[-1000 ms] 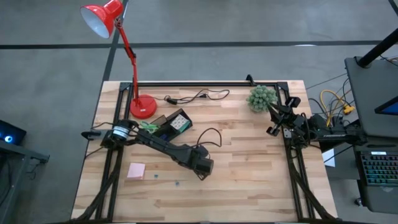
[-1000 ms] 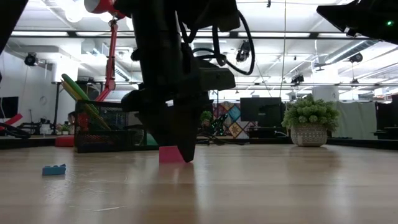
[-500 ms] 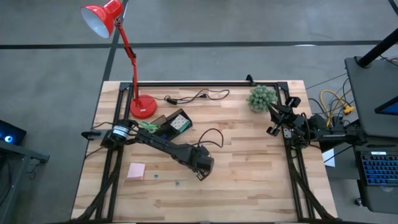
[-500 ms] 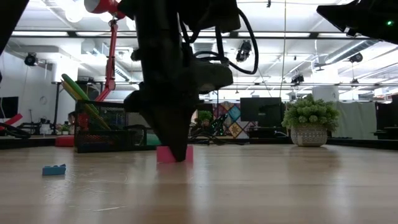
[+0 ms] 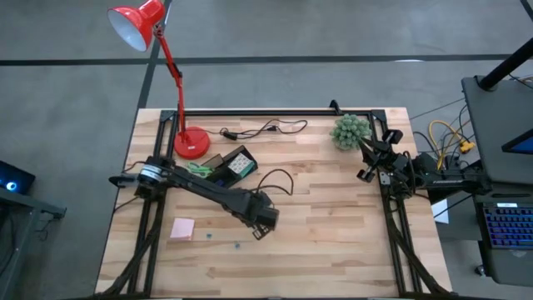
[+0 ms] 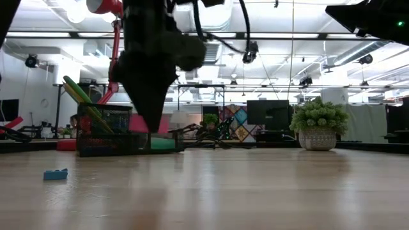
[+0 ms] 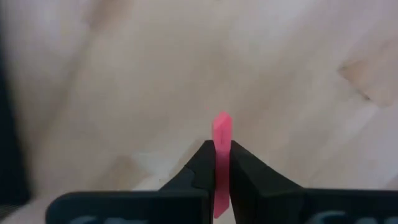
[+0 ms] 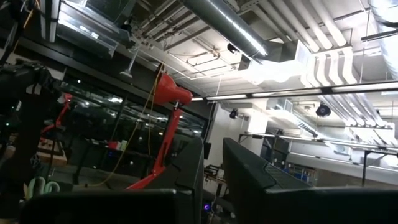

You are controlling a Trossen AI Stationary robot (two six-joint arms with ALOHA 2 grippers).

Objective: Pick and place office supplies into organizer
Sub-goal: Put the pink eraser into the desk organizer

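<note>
— Wooden tabletop (image 5: 333, 217) below us is bare now; did we get the pink piece (image 7: 221, 140)?

— Yes, left gripper (image 7: 217, 163) has just clamped and lifted it. Organizer (image 5: 229, 167) sits behind, probably next.

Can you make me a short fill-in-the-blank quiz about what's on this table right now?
1. The left gripper is shut on a small ____ piece.
2. The red lamp stands at the table's far ____ corner in the high view.
3. The pink sticky-note pad lies flat on the ____.
4. The right gripper waits beside the green ____.

Missing words: pink; left; table; plant
</note>
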